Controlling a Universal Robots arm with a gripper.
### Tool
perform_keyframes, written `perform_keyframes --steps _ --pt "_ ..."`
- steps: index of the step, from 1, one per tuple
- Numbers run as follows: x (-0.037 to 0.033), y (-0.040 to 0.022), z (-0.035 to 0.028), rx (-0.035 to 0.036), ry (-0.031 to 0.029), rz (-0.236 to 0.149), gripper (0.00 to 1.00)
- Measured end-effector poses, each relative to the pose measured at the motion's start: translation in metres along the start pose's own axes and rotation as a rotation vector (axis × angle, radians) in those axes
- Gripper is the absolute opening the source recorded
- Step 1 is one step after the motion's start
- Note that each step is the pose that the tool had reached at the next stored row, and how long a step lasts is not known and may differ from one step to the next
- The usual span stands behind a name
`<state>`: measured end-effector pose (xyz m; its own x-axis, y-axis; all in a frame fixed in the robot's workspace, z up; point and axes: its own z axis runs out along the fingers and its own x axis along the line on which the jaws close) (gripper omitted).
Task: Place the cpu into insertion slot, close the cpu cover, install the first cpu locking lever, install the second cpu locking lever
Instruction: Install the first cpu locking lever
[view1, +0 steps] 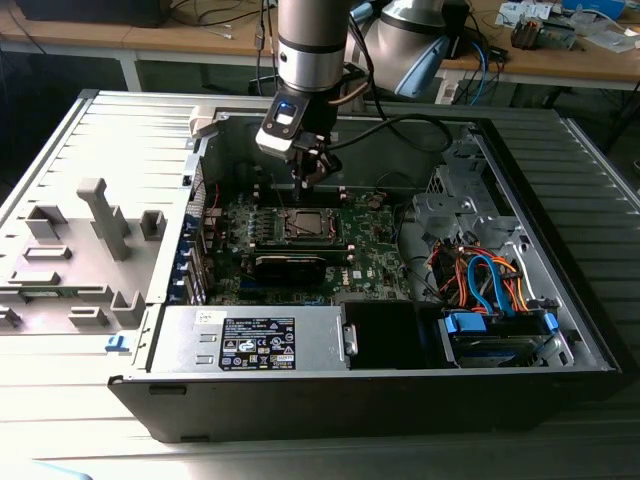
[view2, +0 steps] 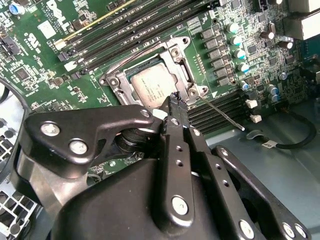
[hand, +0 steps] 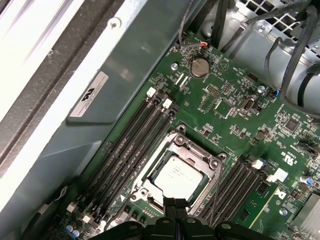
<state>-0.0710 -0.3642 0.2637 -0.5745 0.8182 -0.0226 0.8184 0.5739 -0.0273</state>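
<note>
The cpu lies flat in the insertion slot on the green board, its silver-grey top showing through the window of the cpu cover, which lies down over it. In the first wrist view the cpu sits inside the cpu cover too. My gripper is shut with nothing in it, its tips at the socket's edge beside a thin metal locking lever that juts out from the corner. In the exterior view the gripper hangs just above the insertion slot.
Black memory slots run along both sides of the socket. A power supply box fills the case's near side, with drive cables on the exterior view's right. The case walls surround the board.
</note>
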Motion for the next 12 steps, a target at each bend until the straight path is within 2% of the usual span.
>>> perform_keyframes --steps 12 --pt "0.0000 0.0000 0.0000 -0.0009 -0.0011 -0.040 0.11"
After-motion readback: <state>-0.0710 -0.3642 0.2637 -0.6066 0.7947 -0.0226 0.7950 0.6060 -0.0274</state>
